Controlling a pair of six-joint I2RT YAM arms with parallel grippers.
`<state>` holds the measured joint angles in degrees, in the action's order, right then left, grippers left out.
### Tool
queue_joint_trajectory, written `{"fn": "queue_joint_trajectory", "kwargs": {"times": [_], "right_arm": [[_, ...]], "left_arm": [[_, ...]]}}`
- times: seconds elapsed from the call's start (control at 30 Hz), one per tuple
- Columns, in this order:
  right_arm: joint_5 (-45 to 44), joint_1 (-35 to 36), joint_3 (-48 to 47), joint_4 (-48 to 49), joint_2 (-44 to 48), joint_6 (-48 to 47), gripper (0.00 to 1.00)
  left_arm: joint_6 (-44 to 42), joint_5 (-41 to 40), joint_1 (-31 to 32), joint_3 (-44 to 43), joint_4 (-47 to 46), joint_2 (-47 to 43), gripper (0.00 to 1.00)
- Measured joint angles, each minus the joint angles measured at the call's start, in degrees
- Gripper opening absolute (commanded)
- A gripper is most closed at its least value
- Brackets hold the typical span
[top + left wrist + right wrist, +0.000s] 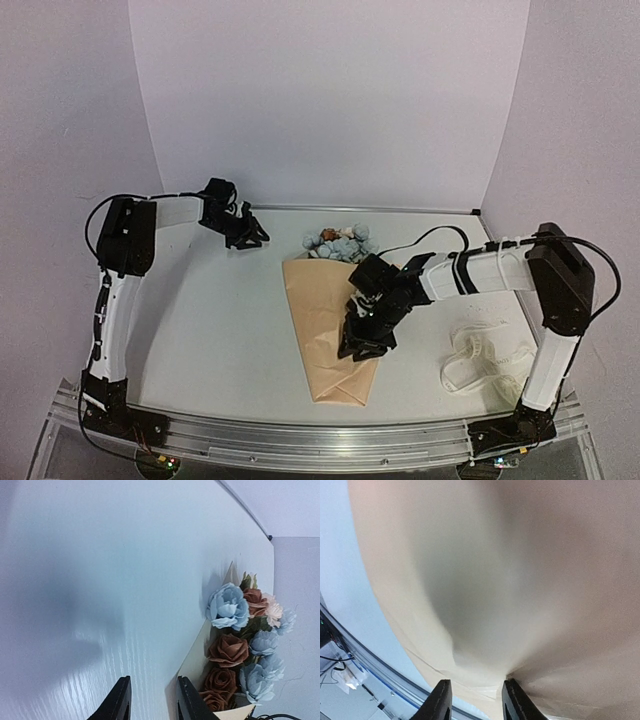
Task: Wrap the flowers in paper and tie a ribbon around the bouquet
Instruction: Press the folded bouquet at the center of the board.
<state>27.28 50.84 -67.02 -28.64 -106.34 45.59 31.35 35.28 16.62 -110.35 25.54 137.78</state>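
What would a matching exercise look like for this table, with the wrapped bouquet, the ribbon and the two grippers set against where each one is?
Things:
1. tan paper cone bouquet with blue and pink blooms
2. long cream-white ribbon
3. left gripper
4. right gripper

Places:
A. over the paper cone
B. loosely heaped at the table's right side
C. lying mid-table, wide end toward the back
D. far left, over bare table

Pairs: 1-C, 2-B, 3-D, 4-A

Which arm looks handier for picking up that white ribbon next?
Probably right: the ribbon lies beside its base, and the right gripper is at the bouquet nearby; the left gripper sits far back-left.
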Motion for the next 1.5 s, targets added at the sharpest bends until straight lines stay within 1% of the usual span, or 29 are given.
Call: {"fn": "queue_joint_trajectory", "kwargs": {"times": [0.1,0.2,0.27,0.37,0.47,0.6,0.7,0.87,1.13,1.3,1.4,1.5], "right_arm": [[0.00,-0.97,-2.05,-2.83,2.69,-0.37,0.35],[-0.58,-1.68,-2.50,-4.07,6.02,-0.58,0.31],[-1.31,-2.22,-1.98,-4.63,7.79,-0.77,0.28],[-2.51,-2.89,-0.26,-5.17,8.87,-1.43,0.25],[-3.70,-3.50,2.73,-5.13,8.85,-2.10,0.22],[-4.83,-4.06,7.18,-4.40,8.29,-2.07,0.20],[-5.21,-4.21,8.79,-3.33,6.82,-1.86,0.21],[-5.55,-4.21,8.98,-1.38,5.18,-1.83,0.21],[-5.10,-4.90,8.49,-0.21,2.87,-1.87,0.19],[-4.44,-6.15,7.16,0.76,1.68,-2.04,0.19],[-4.36,-6.52,6.05,0.86,0.82,-2.70,0.21],[-4.50,-6.79,5.60,0.47,0.67,-3.85,0.28]], "left_arm": [[0.73,-1.01,-0.04,5.61,-1.27,-7.07,0.34],[2.20,-1.02,0.61,13.24,-4.07,-15.60,0.34],[3.44,-1.03,1.74,19.83,-7.12,-21.92,0.33],[4.78,-0.91,4.51,27.73,-10.23,-28.65,0.32],[5.70,-0.89,9.16,33.57,-12.23,-32.02,0.31],[7.03,-0.71,15.41,39.52,-14.12,-33.10,0.30],[7.93,-0.56,18.37,42.19,-14.36,-33.15,0.30],[8.90,-0.58,20.39,43.72,-15.44,-33.78,0.31],[9.47,-0.56,20.94,47.07,-17.39,-38.60,0.31],[9.45,-0.58,20.94,48.76,-17.75,-39.59,0.31],[9.45,-0.56,20.94,49.03,-17.73,-39.59,0.31],[9.45,-0.54,20.94,49.08,-17.81,-39.73,0.31]]}}
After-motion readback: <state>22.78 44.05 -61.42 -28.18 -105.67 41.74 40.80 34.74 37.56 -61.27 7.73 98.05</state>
